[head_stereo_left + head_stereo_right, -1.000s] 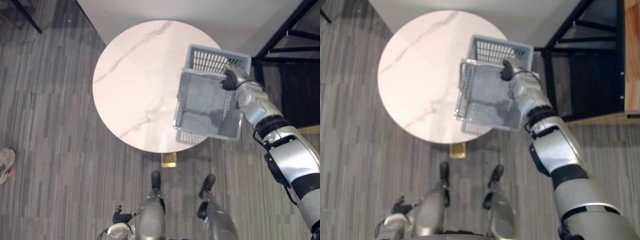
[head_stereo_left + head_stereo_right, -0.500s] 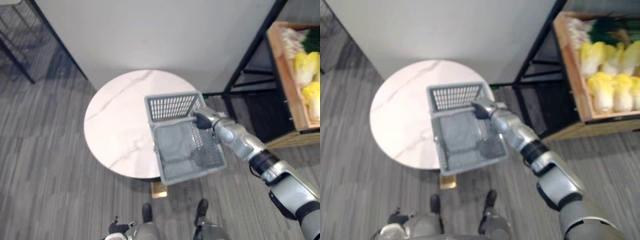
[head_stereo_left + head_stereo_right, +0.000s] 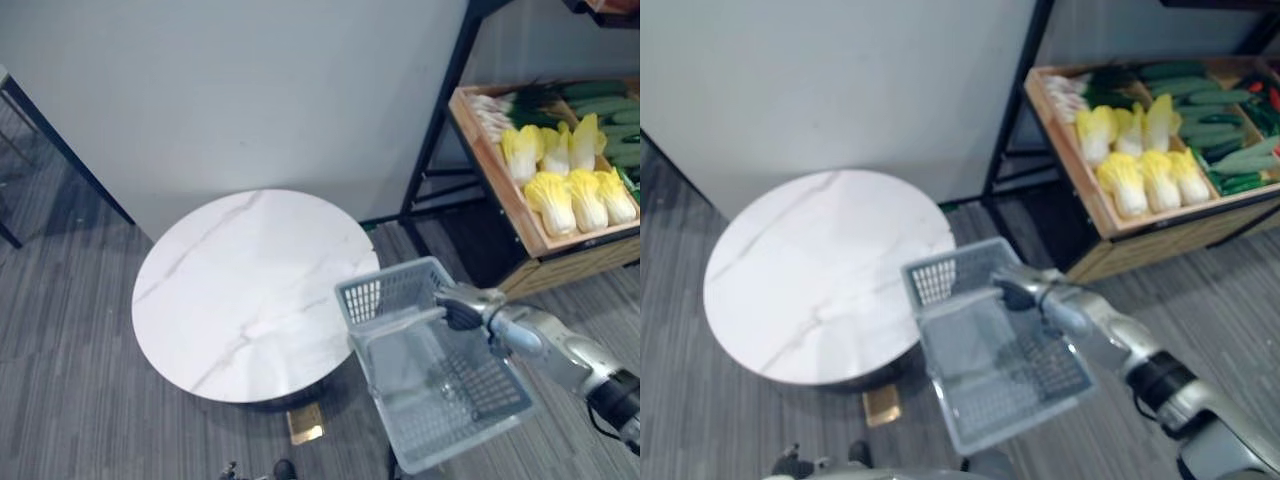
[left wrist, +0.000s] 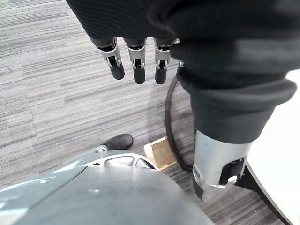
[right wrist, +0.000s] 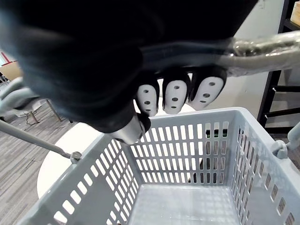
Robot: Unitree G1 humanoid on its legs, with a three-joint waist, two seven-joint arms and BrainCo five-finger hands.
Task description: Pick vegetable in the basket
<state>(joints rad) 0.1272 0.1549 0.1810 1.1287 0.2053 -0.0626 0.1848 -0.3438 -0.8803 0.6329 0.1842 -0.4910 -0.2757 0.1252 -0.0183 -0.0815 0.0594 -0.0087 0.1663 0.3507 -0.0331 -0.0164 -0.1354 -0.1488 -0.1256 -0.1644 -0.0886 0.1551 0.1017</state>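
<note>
The right hand (image 3: pixel 461 313) is curled round the handle (image 5: pixel 267 47) of the empty grey basket (image 3: pixel 386 296) hanging beneath it. Well beyond the hand, yellow cabbages (image 3: pixel 568 196) lie in a wooden crate (image 3: pixel 575 255). They are judged light, leafy and easily bruised, and best gripped round the firm base. The left hand (image 4: pixel 136 61) hangs relaxed.

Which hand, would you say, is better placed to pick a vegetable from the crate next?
Probably the left hand: its fingers hang straight and hold nothing. The right hand is curled round the basket handle, though the crate lies on its side.
</note>
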